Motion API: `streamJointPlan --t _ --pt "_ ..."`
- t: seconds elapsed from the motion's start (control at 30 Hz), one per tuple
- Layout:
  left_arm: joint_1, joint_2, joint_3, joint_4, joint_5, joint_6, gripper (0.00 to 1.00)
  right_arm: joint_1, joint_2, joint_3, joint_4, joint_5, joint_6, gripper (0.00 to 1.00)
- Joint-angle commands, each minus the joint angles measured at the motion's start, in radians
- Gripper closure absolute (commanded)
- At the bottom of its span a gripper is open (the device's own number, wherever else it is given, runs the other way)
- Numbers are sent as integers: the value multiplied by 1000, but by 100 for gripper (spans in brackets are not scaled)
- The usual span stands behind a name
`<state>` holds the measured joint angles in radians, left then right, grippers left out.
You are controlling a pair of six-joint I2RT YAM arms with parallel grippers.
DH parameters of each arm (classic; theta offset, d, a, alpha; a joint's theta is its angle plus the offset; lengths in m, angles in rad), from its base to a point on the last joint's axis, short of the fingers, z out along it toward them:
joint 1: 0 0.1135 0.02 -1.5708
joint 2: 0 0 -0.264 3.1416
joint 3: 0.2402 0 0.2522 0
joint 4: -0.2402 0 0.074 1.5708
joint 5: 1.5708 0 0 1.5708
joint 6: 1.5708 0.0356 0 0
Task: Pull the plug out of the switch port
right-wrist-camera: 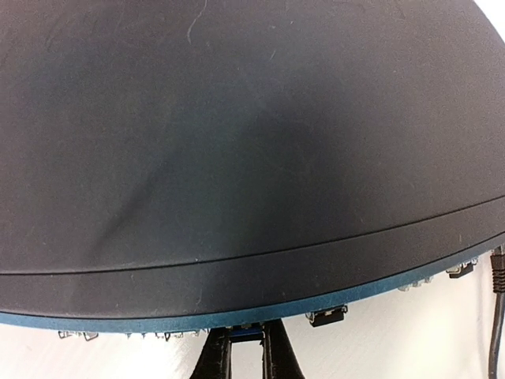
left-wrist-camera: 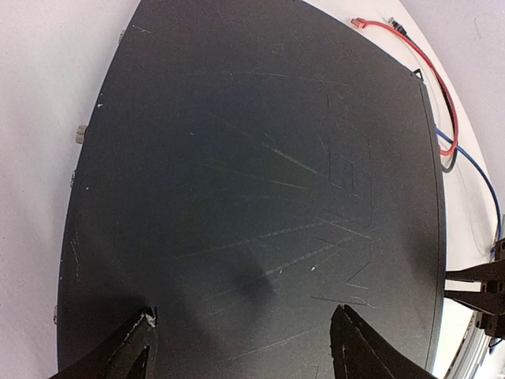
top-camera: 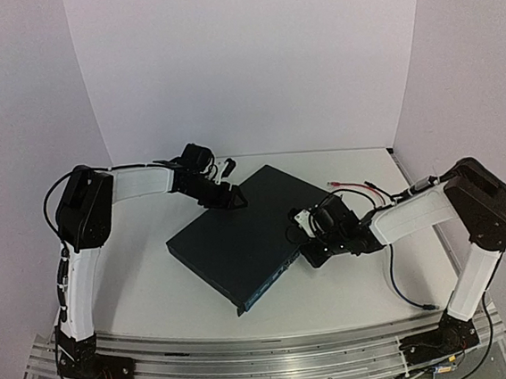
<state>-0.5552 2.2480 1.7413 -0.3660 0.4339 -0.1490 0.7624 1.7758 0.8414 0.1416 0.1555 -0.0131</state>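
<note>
Right gripper [right-wrist-camera: 241, 344] pinching plug [right-wrist-camera: 245, 334] at switch [right-wrist-camera: 237, 158], left gripper [left-wrist-camera: 245, 316] spread

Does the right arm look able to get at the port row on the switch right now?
Likely yes: the right claw sits at the port face of the switch, with nothing between them. I cannot make out the plug itself.

Top external view looks down from above and behind, taking in the whole table [top-camera: 146, 294]. Left wrist view faces the switch [left-wrist-camera: 252, 197] top closely; right wrist view, closer, faces its socket edge. All share the switch.
</note>
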Motion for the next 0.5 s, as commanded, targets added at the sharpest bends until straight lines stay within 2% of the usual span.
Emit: streamJointPlan --t 0.0,0.3,0.47 --pt "6 84 -12 -125 -46 -27 26 -1 -51 -121 109 27 82 100" --pt "8 99 -14 -138 -60 -27 27 -3 -57 -237 186 43 154 100" --pt "11 98 -24 -144 -76 -21 28 -19 -73 -305 262 20 268 100"
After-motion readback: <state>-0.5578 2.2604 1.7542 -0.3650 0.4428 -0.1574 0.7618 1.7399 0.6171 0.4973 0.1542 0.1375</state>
